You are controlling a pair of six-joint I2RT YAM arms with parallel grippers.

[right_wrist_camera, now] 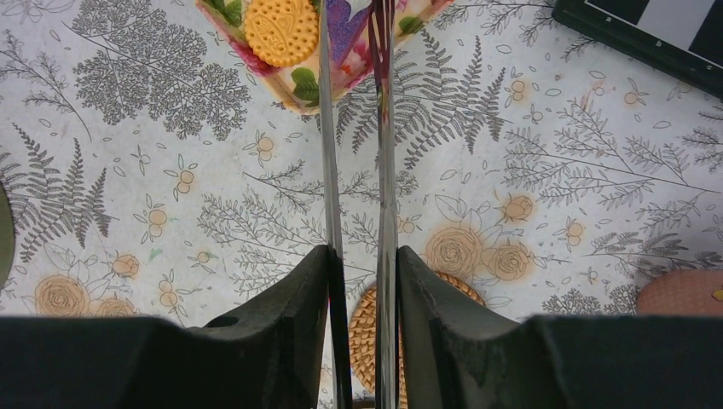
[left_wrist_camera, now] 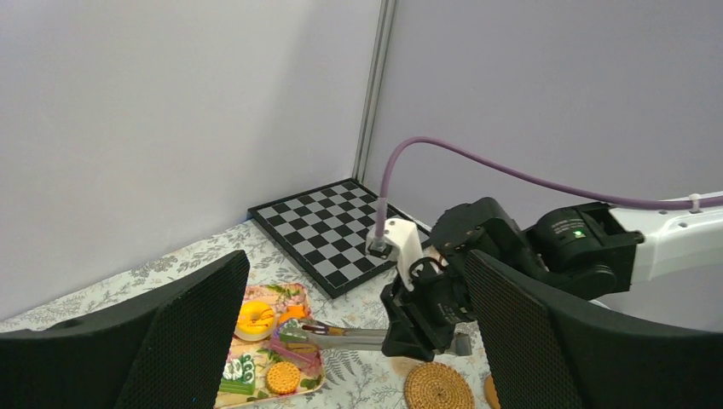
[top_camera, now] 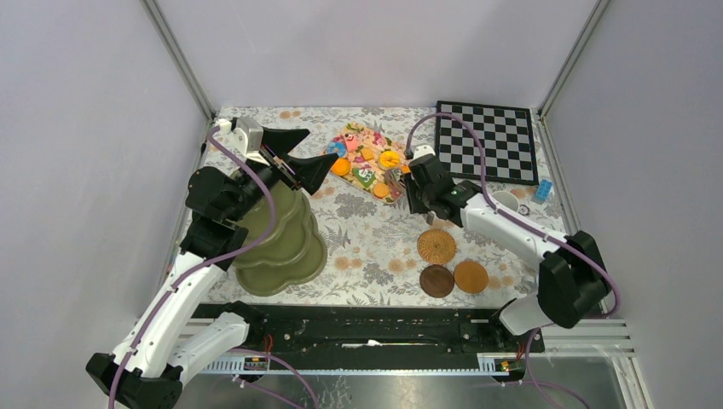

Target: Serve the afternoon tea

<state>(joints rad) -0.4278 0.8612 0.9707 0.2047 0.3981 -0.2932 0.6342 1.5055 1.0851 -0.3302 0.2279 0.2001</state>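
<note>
Toy pastries lie on a flowered tray (top_camera: pixel 388 198) at the back middle: a yellow donut (left_wrist_camera: pixel 255 317), a round biscuit (right_wrist_camera: pixel 280 30) and a green cake (left_wrist_camera: pixel 237 375). My right gripper (right_wrist_camera: pixel 362 256) is shut on metal tongs (right_wrist_camera: pixel 384 128). The tongs' two blades run forward to a purple piece (right_wrist_camera: pixel 345 25) on the tray; I cannot tell whether they pinch it. My left gripper (top_camera: pixel 294 153) hangs open and empty above the olive-green tiered stand (top_camera: pixel 281 247). A woven coaster (top_camera: pixel 436 246), a dark brown coaster (top_camera: pixel 436 280) and an orange-brown coaster (top_camera: pixel 471 277) lie below the right arm.
The black-and-white chessboard (top_camera: pixel 486 141) fills the back right corner. A pale cup (top_camera: pixel 509 201) and a small blue object (top_camera: pixel 543 190) sit by the right wall. Grey walls close in the flowered tablecloth (top_camera: pixel 367 247) on three sides.
</note>
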